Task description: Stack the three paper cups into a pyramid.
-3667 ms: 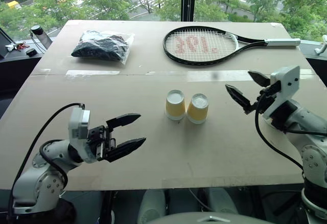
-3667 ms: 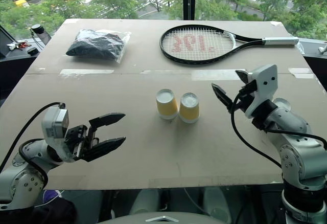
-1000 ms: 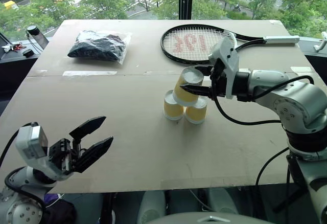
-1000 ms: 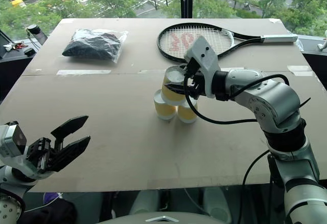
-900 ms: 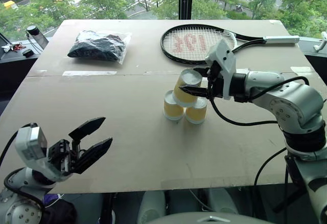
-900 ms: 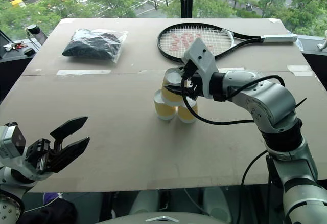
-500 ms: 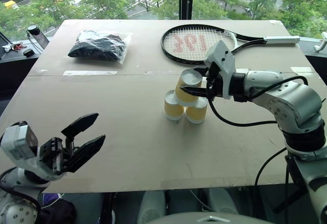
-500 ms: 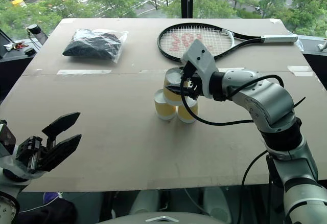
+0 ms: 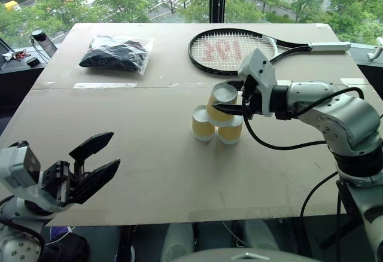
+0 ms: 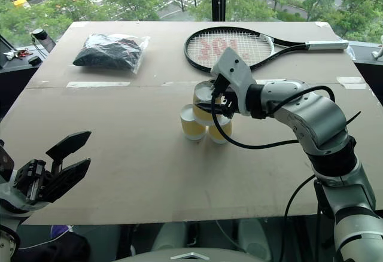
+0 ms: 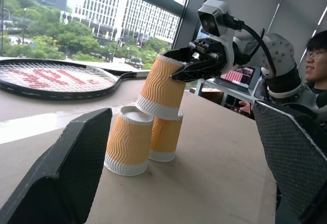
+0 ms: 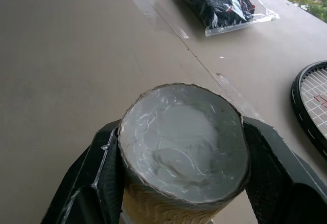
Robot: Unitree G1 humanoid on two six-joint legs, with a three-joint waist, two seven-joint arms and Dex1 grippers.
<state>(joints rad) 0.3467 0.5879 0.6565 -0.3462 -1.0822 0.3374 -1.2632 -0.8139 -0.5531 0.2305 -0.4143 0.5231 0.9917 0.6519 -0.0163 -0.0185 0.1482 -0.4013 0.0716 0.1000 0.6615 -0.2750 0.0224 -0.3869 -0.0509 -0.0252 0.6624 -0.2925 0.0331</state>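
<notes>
Left eye view, centre frame: the right gripper [image 9: 232, 101] is clamped on the top cup [image 9: 221, 103], tilted over two base cups [image 9: 203, 124] standing side by side. Lower left, the left gripper [image 9: 96, 163] hangs spread wide, empty.

Left wrist view, centre: the top cup leans; once released, it'll likely settle upright on the base cups.

Count: three cups, one racket [image 9: 233, 51], one bag [image 9: 116, 53].

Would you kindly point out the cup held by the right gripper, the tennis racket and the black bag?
held cup [image 9: 219, 103]: left eye view, its yellow ribbed side.
tennis racket [image 9: 230, 51]: left eye view, its strings.
black bag [image 9: 115, 54]: left eye view, its middle.
</notes>
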